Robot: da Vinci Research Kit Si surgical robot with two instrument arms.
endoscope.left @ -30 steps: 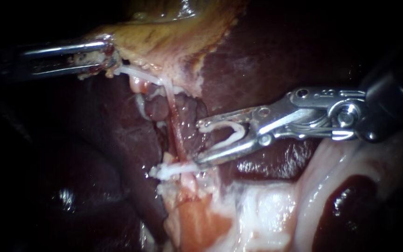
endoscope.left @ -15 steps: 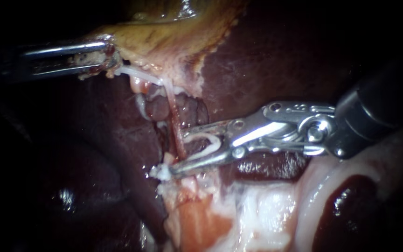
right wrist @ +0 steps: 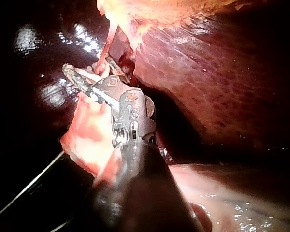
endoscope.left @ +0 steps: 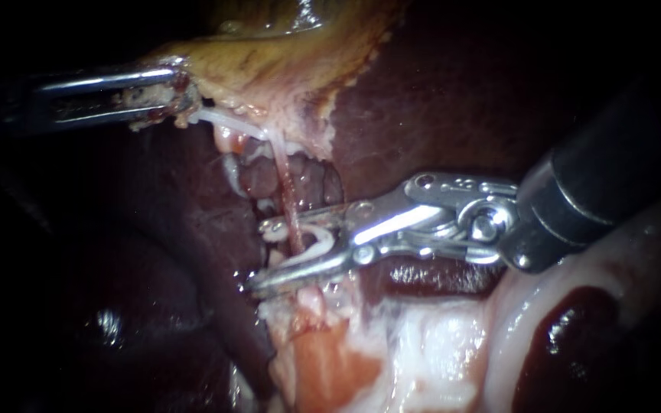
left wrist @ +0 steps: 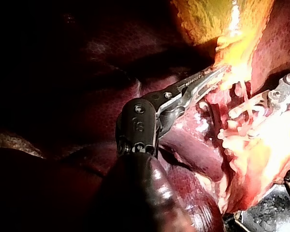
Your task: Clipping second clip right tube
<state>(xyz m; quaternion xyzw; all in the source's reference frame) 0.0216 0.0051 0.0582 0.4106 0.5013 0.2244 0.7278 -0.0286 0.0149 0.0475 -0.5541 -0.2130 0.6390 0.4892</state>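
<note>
A thin pink tube (endoscope.left: 291, 218) runs down from the yellowish gallbladder (endoscope.left: 269, 61) to pale tissue below. My right instrument (endoscope.left: 258, 258) comes in from the right; its jaws stand apart and carry an open white clip (endoscope.left: 320, 240). The jaws straddle the tube, which lies between the clip's legs. In the right wrist view the same jaws (right wrist: 79, 77) sit across the tube (right wrist: 104, 54). My left instrument (endoscope.left: 181, 95) is shut on the gallbladder's edge and holds it to the left; the left wrist view shows that grip (left wrist: 212, 76). Another white clip lower on the tube is mostly hidden under the lower jaw.
Dark red liver (endoscope.left: 437, 92) lies behind and right of the tube. Pale fatty tissue (endoscope.left: 422, 352) spreads below the right instrument, with a dark red patch (endoscope.left: 575, 329) at the lower right. A white strand (endoscope.left: 227, 121) stretches from the left jaws toward the tube.
My right instrument has advanced to the left with its clip; its jaws, which were right of the tube, now straddle it and cover the lower clip. The left instrument has held still.
</note>
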